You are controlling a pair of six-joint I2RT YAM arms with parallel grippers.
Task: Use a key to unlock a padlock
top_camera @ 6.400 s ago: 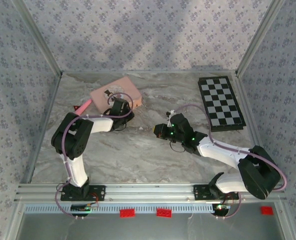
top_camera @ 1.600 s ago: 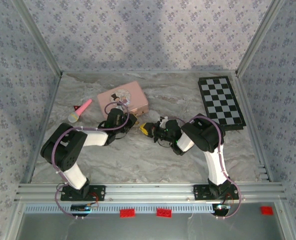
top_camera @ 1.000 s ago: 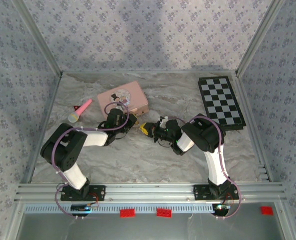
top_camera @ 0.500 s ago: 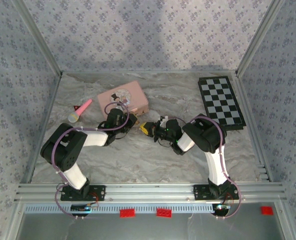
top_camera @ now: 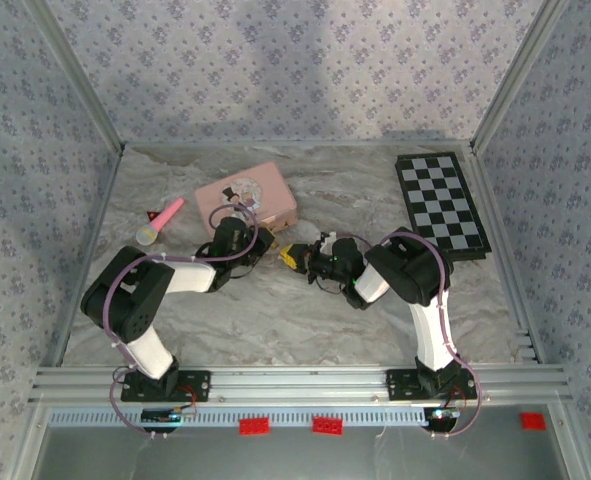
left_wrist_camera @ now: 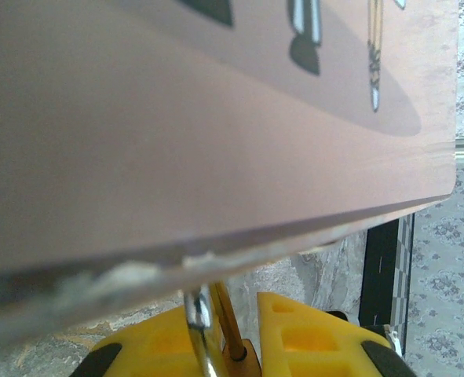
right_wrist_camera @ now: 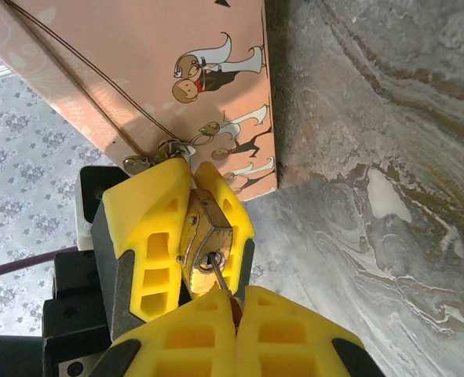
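Near, on the marble table (top_camera: 275, 320): both arms fold in and meet nose to nose at centre.

Right gripper (right_wrist_camera: 233, 297) is pinched tight on the key (right_wrist_camera: 218, 276). In the right wrist view the blade points to 11 o'clock, with its tip at the keyhole in the padlock (right_wrist_camera: 206, 234). We can't tell how deep it sits.

Left gripper (left_wrist_camera: 228, 322) comes in from 9 o'clock with a narrow gap, holding the brass body between its yellow pads. The shackle (left_wrist_camera: 198, 314) pokes out past the fingertips. We can't tell if it's latched or popped.

Just beyond, at 12 o'clock of the lock, is the pink box (top_camera: 247, 195), its edge right over the left fingertips. We can't confirm contact.

Further out:
- The pink toy microphone (top_camera: 160, 222) is at 10 o'clock.
- The chessboard (top_camera: 442, 205) is at 2 o'clock, well apart.
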